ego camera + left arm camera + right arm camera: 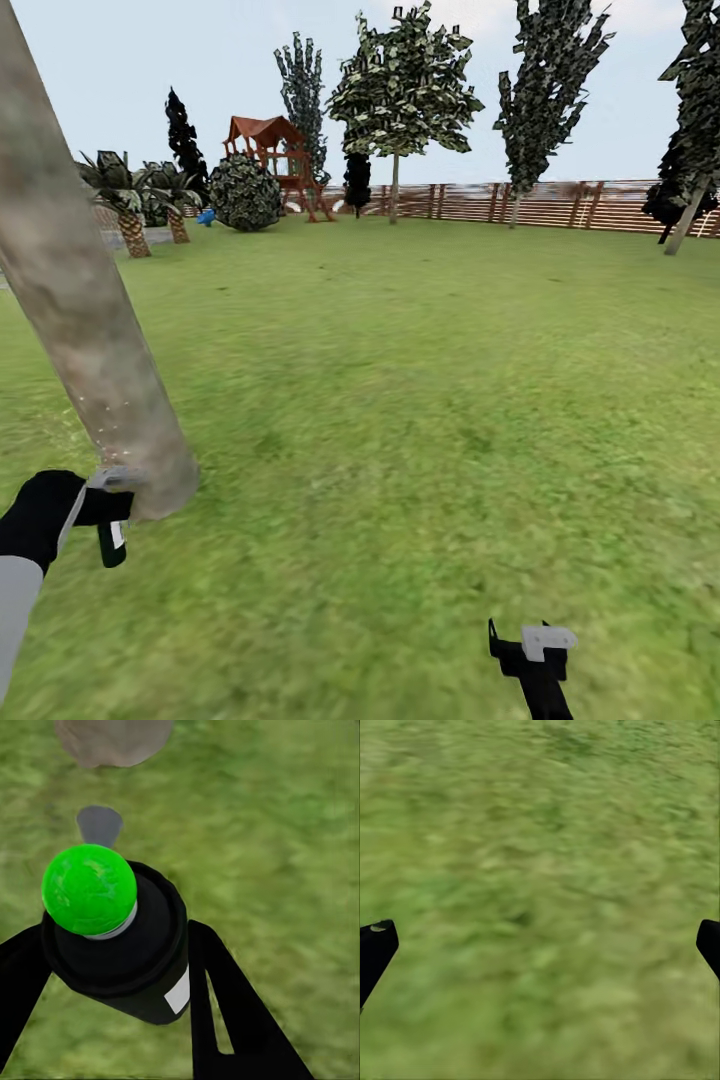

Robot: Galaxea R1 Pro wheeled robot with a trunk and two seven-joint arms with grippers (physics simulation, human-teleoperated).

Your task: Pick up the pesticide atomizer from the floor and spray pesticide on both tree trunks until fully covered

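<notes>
The left end effector (100, 505) is clamped on the atomizer (112, 937), its two black fingers (225, 1012) pressed to the can's dark sides; the green cap (88, 889) faces the wrist camera, and a grey nozzle (99, 825) juts from the can's far side toward the trunk (80, 300). That is the relation that counts: the trunk rises just beyond the left end effector, close enough that in the head view its base seems to touch the gripper's grey bracket, though I cannot tell whether they truly meet. The trunk's long axis leans, its foot near and a little right of the gripper, its top running off to the upper left; faint pale specks show on its lower part, possibly spray. The left arm is far the nearer; it reaches forward low at the near left, wrist bent so the can hangs roughly upright over the lawn (420, 400).

The right end effector (530, 645) sits low at the near right, well apart from the trunk; its fingertips (375, 945) stand wide apart over bare grass, holding nothing.

Judging by this, the spraying of this trunk is in hand and the higher bark looks unmarked; the other tree (400, 90) stands far off by the fence (560, 205), so it will likely call for a drive across the lawn.
</notes>
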